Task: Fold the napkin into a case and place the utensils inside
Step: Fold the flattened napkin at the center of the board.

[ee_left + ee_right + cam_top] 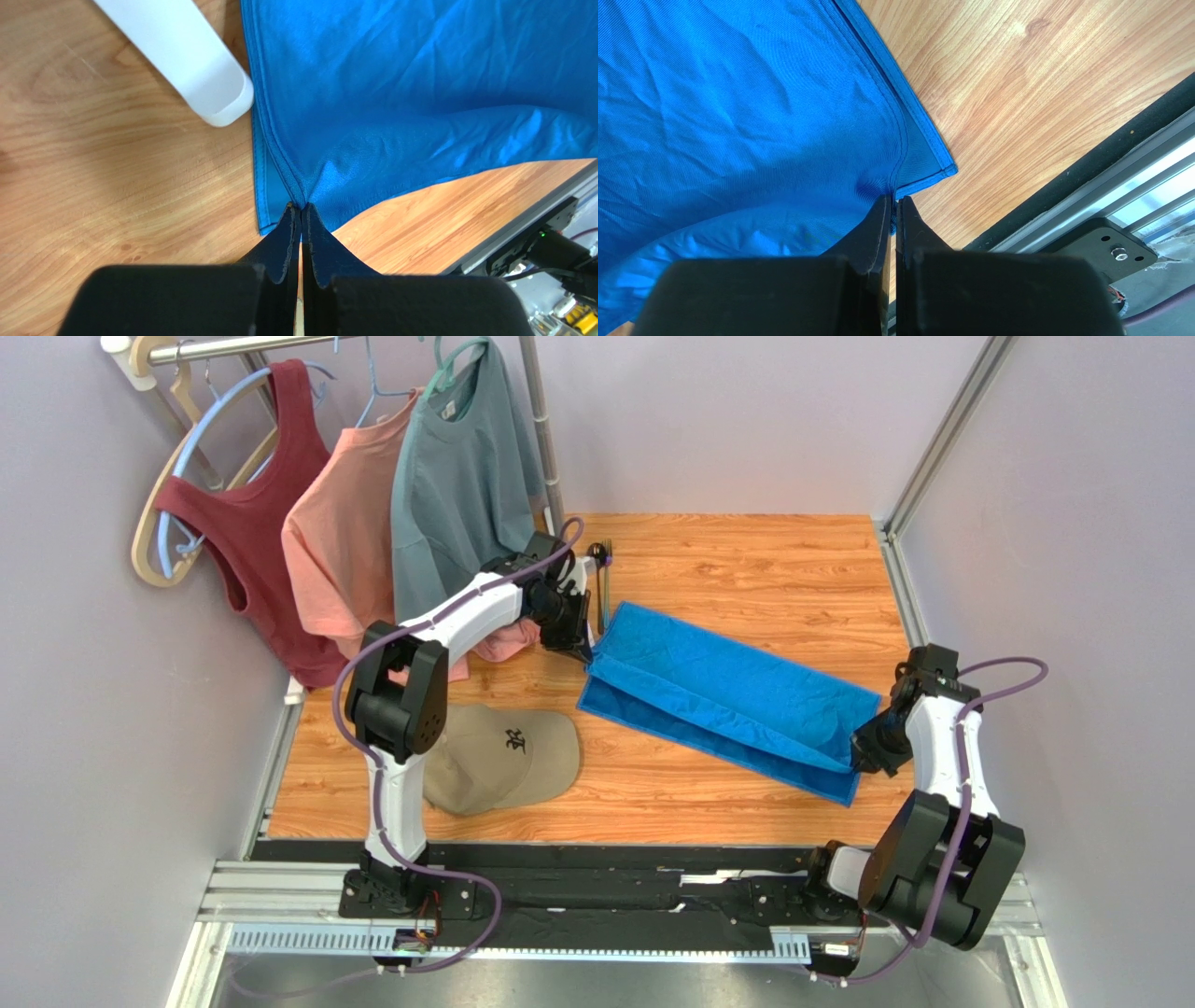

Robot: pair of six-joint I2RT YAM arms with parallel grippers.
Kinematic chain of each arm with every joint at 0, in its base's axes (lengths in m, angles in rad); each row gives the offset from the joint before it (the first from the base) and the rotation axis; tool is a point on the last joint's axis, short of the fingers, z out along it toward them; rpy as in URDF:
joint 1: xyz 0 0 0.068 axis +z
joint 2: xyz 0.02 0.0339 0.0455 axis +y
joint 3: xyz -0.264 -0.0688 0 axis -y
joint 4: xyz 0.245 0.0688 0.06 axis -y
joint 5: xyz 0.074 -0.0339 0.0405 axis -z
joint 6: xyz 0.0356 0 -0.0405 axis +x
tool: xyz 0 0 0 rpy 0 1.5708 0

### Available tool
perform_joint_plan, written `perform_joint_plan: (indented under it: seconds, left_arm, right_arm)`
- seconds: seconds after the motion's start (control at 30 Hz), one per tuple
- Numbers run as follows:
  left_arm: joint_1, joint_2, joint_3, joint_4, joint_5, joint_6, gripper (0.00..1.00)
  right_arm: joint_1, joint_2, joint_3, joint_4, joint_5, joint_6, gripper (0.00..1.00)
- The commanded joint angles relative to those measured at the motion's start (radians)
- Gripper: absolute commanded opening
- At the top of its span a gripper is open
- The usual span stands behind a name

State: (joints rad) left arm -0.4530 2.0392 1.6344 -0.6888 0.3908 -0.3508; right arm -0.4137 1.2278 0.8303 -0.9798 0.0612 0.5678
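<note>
The wooden tabletop (730, 560) carries the napkin (716, 693), which lies on a slant across the middle, its long run going from the far left down toward the near right. It is already doubled over, with one layer draped on another and a loose, sagging fold between them.

I have both ends pinched. The left gripper (302, 210) is clamped tight on the stitched hem at the far-left end, and the cloth puckers into the fingertips there. The right gripper (892, 204) is likewise closed hard on the hem, just beside the near-right corner.

I judge this cloth to be very light, thin and limp. It has a slight sheen, so it is probably slick, and a layer could slide out of a shallow bite. The doubled, stitched hem is the firmest place to hold, and corners or edge ends suit it better than the soft middle. With the two holds well apart, even tension should keep the fold line straight, while slack would let it billow.

A thin dark piece just beyond the far-left end I take to be the utensils (606, 595). It is too small for me to tell spoon from fork.
</note>
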Motion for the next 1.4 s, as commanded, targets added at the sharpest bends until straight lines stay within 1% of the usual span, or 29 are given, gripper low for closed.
perform_joint_plan:
  seconds: [0.0,0.43,0.9,1.2,1.37]
  left_arm:
    - [-0.001,-0.040,-0.031,-0.015,0.009,0.021,0.00]
    - [-0.018,-0.040,-0.113,0.006,0.016,0.015,0.00]
    - [-0.024,-0.048,-0.171,0.009,-0.010,0.026,0.00]
    - [-0.032,-0.022,-0.165,0.021,-0.006,0.009,0.00]
    - [-0.035,-0.019,-0.169,0.026,-0.016,0.010,0.00]
  right_arm:
    - [-0.002,0.001,-0.010,0.032,0.038,0.006,0.01]
    - [-0.002,0.050,-0.020,0.053,0.060,0.014,0.02]
    - [-0.002,0.088,-0.034,0.081,0.095,0.021,0.00]
    - [0.000,0.116,-0.039,0.108,0.118,0.026,0.01]
    - [0.003,0.127,-0.031,0.139,0.118,0.017,0.04]
